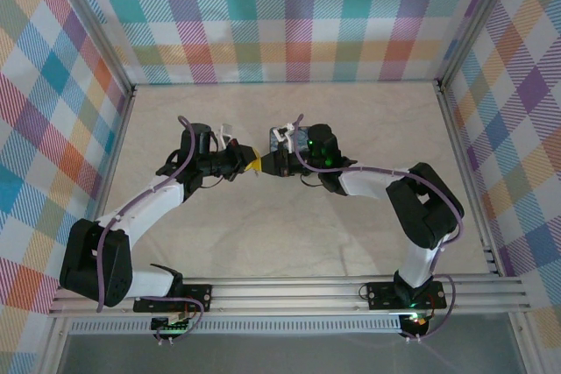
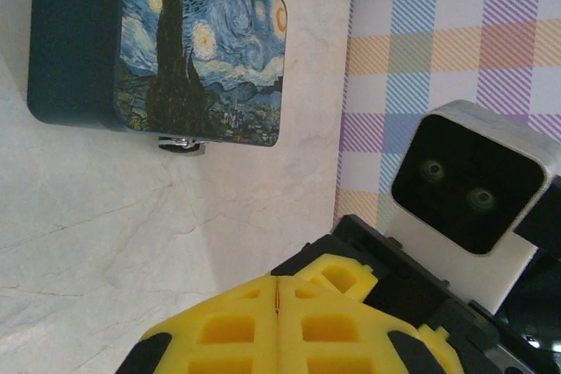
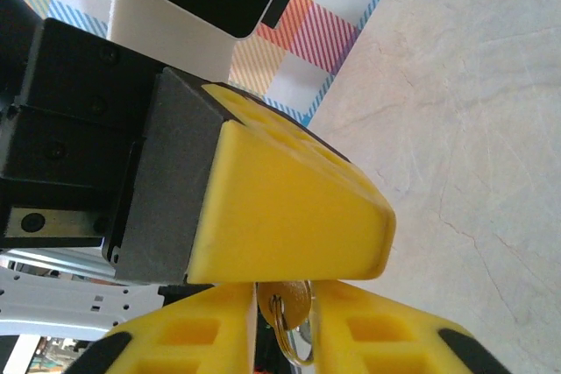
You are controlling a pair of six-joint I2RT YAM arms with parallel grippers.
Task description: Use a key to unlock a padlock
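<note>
Mid-table, my left gripper (image 2: 276, 291) has its yellow foam fingers pressed together, just beside the right gripper (image 3: 285, 295), which is closing on a small brass key (image 3: 295, 304) on a ring that the left one holds. A silver fitting (image 2: 180, 144) sits on the edge of the dark-blue painting-print box (image 2: 202, 50); whether it's the padlock, I can't tell.
</note>
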